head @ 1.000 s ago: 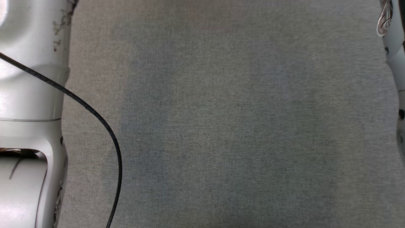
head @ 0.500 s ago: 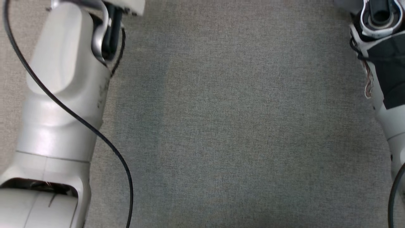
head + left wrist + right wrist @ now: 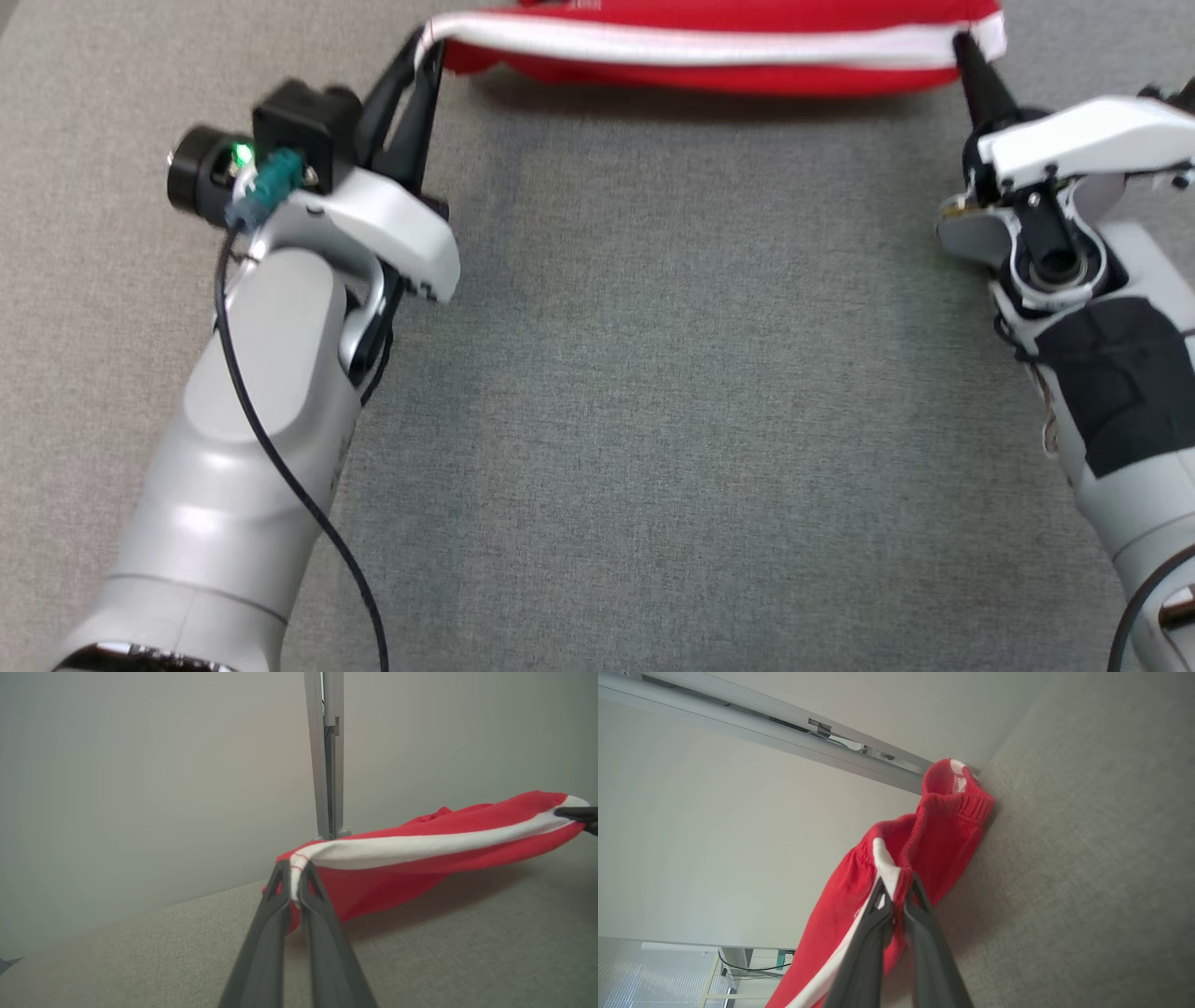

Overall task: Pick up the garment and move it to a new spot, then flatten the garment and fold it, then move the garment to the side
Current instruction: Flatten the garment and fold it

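The left hand and the right hand each pinch one end of the red cloth garment with a white stripe, stretching it over the grey table, likely to lay it flat.

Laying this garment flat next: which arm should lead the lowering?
Right, marginally. Left claw and right claw both pinch the garment's striped edge, but fabric below the right seems to hang nearer the table.
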Robot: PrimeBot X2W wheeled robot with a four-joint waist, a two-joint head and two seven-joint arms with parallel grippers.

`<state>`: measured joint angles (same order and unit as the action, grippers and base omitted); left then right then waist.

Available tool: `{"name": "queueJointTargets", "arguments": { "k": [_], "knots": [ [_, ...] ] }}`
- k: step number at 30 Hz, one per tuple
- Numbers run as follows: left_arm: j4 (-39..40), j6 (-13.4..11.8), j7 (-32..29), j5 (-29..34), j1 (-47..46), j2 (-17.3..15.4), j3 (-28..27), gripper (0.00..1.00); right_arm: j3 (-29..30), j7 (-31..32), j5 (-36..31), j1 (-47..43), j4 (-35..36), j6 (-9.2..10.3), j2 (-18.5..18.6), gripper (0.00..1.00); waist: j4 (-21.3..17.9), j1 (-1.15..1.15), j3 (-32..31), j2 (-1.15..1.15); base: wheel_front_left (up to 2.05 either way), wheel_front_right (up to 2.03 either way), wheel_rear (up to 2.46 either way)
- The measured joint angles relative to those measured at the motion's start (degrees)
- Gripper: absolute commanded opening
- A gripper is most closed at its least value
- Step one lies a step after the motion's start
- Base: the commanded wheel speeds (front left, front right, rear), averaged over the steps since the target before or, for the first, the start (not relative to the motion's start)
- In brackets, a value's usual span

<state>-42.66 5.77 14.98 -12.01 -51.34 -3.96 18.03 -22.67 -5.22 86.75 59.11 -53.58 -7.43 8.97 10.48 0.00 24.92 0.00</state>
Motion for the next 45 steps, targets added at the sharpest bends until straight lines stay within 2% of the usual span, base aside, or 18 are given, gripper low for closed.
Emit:
{"name": "queueJointTargets", "arguments": {
  "k": [16,27,36,40,41,45],
  "knots": [
    [-8.77,1.29,0.00,4.90,10.71,-2.38,8.84,0.00,-3.99,3.74,-1.62,-9.53,-7.98,0.00,0.08,0.00,-1.85,0.00,-9.98,0.00,0.00,0.00,0.00],
    [-12.20,1.72,-0.69,5.84,15.77,-4.23,14.79,0.00,-8.03,7.16,-4.66,-13.33,-11.39,-0.07,0.48,0.00,-1.65,0.00,-15.80,0.00,0.00,0.00,0.00],
    [-9.59,1.72,-4.98,0.49,19.59,-7.04,24.29,0.00,-11.80,13.01,-6.89,-15.73,-12.37,-0.05,1.07,0.00,-1.44,0.00,-20.11,0.00,0.00,0.00,0.00],
    [-6.10,1.72,-7.47,-2.67,21.33,-9.70,29.08,0.00,-13.47,16.12,-7.86,-16.64,-13.36,-0.05,1.42,0.00,-1.51,0.00,-21.74,0.00,0.00,0.00,0.00],
    [-4.20,1.72,-8.54,-4.22,21.99,-11.33,30.77,0.00,-14.24,17.71,-8.33,-17.09,-13.84,-0.07,1.54,0.00,-1.59,0.00,-22.58,0.00,0.00,0.00,0.00],
    [-0.09,1.72,-10.90,-6.48,23.34,-14.37,33.30,0.00,-15.25,20.97,-8.66,-18.09,-13.94,-0.07,1.79,0.00,-1.79,0.00,-24.30,0.00,0.00,0.00,0.00]
  ]
}}
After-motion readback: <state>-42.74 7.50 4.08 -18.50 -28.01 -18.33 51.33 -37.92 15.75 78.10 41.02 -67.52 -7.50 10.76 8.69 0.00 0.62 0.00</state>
